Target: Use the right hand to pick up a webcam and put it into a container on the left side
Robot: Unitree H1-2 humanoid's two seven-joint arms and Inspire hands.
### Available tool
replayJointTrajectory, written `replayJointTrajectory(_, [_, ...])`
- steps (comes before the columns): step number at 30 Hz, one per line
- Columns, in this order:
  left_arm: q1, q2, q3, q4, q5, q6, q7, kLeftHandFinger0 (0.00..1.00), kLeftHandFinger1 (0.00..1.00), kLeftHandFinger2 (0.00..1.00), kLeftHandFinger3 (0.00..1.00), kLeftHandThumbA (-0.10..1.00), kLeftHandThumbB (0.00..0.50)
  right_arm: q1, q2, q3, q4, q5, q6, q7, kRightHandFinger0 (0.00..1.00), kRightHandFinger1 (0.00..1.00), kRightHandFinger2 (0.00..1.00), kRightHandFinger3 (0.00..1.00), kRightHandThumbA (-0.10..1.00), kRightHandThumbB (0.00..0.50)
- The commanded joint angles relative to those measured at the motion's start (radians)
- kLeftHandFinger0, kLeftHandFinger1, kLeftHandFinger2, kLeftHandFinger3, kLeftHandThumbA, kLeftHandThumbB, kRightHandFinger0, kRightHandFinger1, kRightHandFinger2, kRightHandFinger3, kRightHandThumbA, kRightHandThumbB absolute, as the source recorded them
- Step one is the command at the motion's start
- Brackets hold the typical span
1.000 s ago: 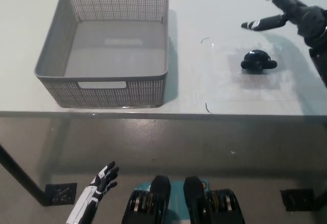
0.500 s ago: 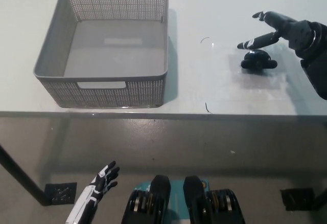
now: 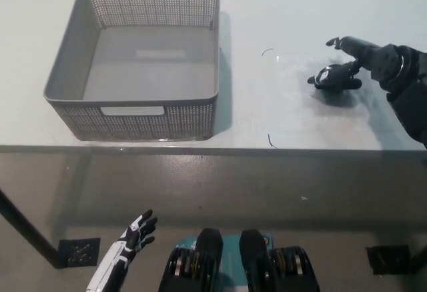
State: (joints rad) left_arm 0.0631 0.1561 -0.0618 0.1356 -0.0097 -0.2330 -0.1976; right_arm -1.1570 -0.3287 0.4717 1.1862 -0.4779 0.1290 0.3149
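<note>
Head view: black right hand over the webcam, grey basket empty at the left.

Nearest, the white left hand [image 3: 135, 234] rests low below the bench [image 3: 280, 115] edge, fingers apart, holding nothing. On the bench at the right, the right hand [image 3: 357, 57] sits over the webcam [image 3: 338, 79], fingers [image 3: 333, 41] spread wide around it; whether they touch it, I cannot tell. Well apart to the left stands the container [image 3: 143, 99].

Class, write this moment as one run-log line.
right hand: open, over webcam | webcam: on table | basket: holds nothing | left hand: low, idle
</note>
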Motion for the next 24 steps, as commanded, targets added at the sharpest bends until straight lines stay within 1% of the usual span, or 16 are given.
replayJointTrajectory(1, [-0.013,0.018,0.0,-0.022,0.004,-0.008,-0.006,1.0,1.0,1.0,1.0,1.0,0.106,-0.031,0.009,-0.003,0.023,-0.003,-0.06,-0.027,1.0,1.0,1.0,1.0,0.86,0.5])
replayJointTrajectory(3, [-0.012,0.017,0.001,-0.023,-0.003,-0.01,-0.009,1.0,1.0,1.0,1.0,0.99,0.097,-0.025,0.013,-0.006,0.033,0.002,-0.065,-0.02,1.0,1.0,1.0,1.0,0.86,0.5])
replayJointTrajectory(5, [-0.014,0.016,0.003,-0.024,-0.001,-0.008,-0.005,1.0,1.0,1.0,1.0,0.99,0.099,-0.023,0.018,0.0,0.048,-0.003,-0.064,-0.011,1.0,1.0,1.0,1.0,0.84,0.5])
replayJointTrajectory(8, [-0.013,0.014,0.006,-0.025,-0.005,-0.005,-0.004,1.0,1.0,1.0,1.0,0.99,0.112,-0.004,0.024,0.008,0.059,-0.011,-0.066,-0.012,1.0,1.0,1.0,1.0,0.82,0.5])
replayJointTrajectory(10, [-0.014,0.015,0.006,-0.023,-0.007,-0.007,-0.006,1.0,1.0,1.0,1.0,1.0,0.11,0.005,0.024,0.012,0.063,-0.016,-0.074,-0.019,1.0,1.0,1.0,1.0,0.82,0.5])
replayJointTrajectory(11, [-0.014,0.015,0.007,-0.024,-0.006,-0.008,-0.005,1.0,1.0,1.0,1.0,1.0,0.123,0.019,0.023,0.008,0.073,-0.011,-0.081,-0.025,1.0,1.0,1.0,1.0,0.82,0.5])
replayJointTrajectory(13, [-0.023,0.018,0.008,-0.024,0.002,-0.001,-0.003,1.0,1.0,1.0,1.0,1.0,0.13,0.048,0.01,-0.008,0.07,0.004,-0.098,-0.033,1.0,1.0,1.0,1.0,0.8,0.5])
replayJointTrajectory(20, [-0.043,0.025,0.009,-0.016,0.007,-0.005,-0.005,1.0,1.0,1.0,1.0,1.0,0.126,0.056,0.002,-0.011,0.116,0.004,-0.127,-0.038,1.0,1.0,1.0,1.0,0.78,0.5])
replayJointTrajectory(22, [-0.048,0.026,0.009,-0.015,0.007,-0.005,-0.004,1.0,1.0,1.0,1.0,1.0,0.115,0.055,-0.001,-0.019,0.125,0.014,-0.139,-0.021,1.0,1.0,1.0,1.0,0.72,0.5])
replayJointTrajectory(23, [-0.049,0.025,0.009,-0.015,0.006,-0.004,-0.003,1.0,1.0,1.0,1.0,1.0,0.119,0.053,-0.001,-0.019,0.129,0.014,-0.142,-0.018,1.0,1.0,1.0,1.0,0.66,0.496])
replayJointTrajectory(24, [-0.05,0.024,0.011,-0.015,0.005,-0.002,-0.002,1.0,1.0,1.0,1.0,1.0,0.121,0.05,-0.002,-0.018,0.133,0.012,-0.145,-0.014,1.0,1.0,1.0,1.0,0.63,0.5])
